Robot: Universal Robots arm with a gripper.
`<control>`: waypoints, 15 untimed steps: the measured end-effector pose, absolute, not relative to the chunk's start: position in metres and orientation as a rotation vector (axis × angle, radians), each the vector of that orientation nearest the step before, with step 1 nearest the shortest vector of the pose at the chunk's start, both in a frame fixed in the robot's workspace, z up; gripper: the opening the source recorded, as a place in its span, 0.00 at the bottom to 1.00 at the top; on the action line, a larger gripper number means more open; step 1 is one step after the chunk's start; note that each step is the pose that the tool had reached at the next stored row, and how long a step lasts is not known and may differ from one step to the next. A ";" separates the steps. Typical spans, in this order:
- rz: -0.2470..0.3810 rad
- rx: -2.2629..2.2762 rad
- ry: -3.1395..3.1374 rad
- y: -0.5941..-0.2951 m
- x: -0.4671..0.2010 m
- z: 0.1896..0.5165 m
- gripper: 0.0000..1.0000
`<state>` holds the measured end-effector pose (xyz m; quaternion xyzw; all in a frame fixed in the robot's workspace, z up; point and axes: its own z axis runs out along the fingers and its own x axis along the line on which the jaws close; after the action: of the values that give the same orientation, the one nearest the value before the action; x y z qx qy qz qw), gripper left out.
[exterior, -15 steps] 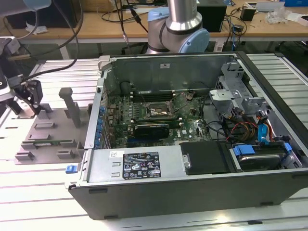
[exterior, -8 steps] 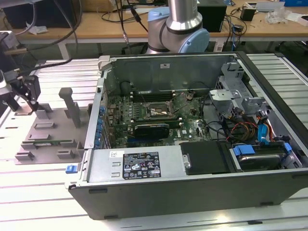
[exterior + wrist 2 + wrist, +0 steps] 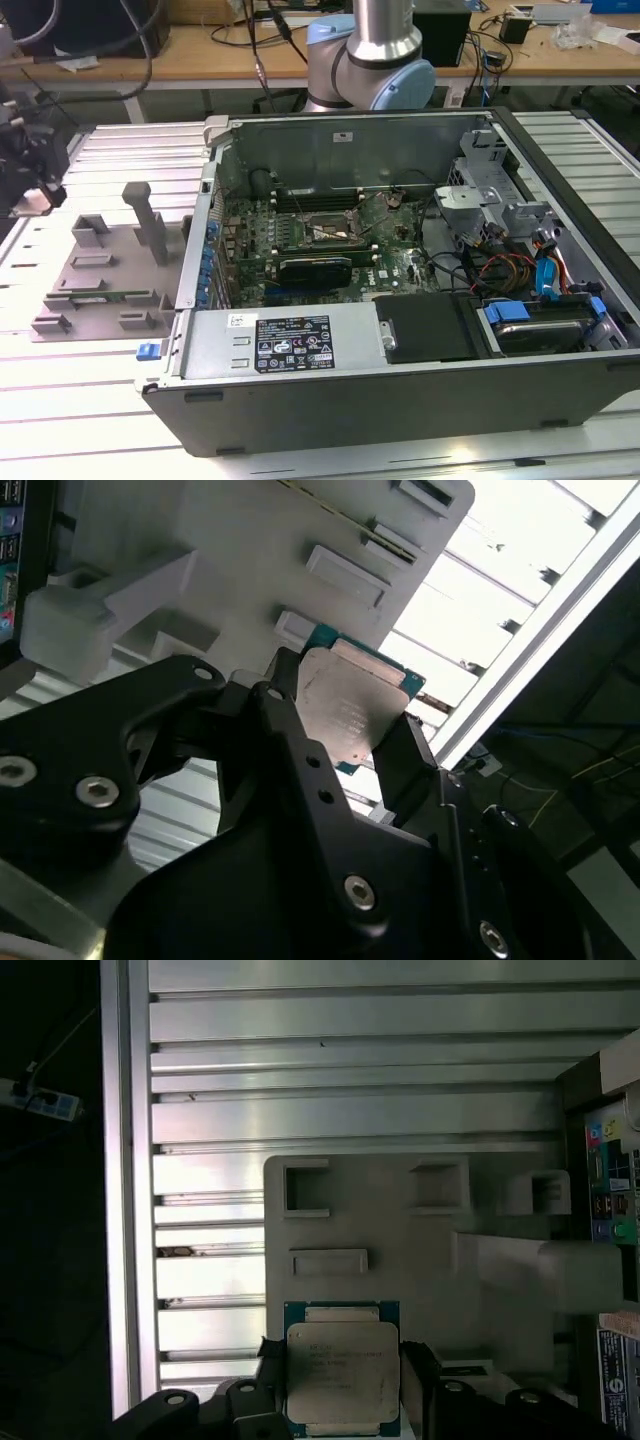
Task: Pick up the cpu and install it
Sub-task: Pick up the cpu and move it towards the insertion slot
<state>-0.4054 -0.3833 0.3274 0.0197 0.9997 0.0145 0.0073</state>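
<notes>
Clamping the cpu [image 3: 342,1368] by two opposite edges, the hand [image 3: 348,725] is closed on it; the chip lies flat between the fingers, the grey tray [image 3: 420,1250] just beyond on the worktop [image 3: 350,1110].

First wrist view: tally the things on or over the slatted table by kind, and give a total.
cpu: 1
hand: 1
grey plastic tray: 1
computer case: 1
Total: 4
</notes>
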 end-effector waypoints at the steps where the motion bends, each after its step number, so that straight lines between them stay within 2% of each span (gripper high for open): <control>1: 0.045 0.061 3.126 -0.383 -0.405 0.335 0.55; 10: 0.044 0.061 3.124 -0.383 -0.405 0.384 0.55; 15: 0.043 0.061 3.124 -0.383 -0.405 0.394 0.55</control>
<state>-0.4054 -0.3832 0.3943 0.0195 0.9997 0.0139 0.0085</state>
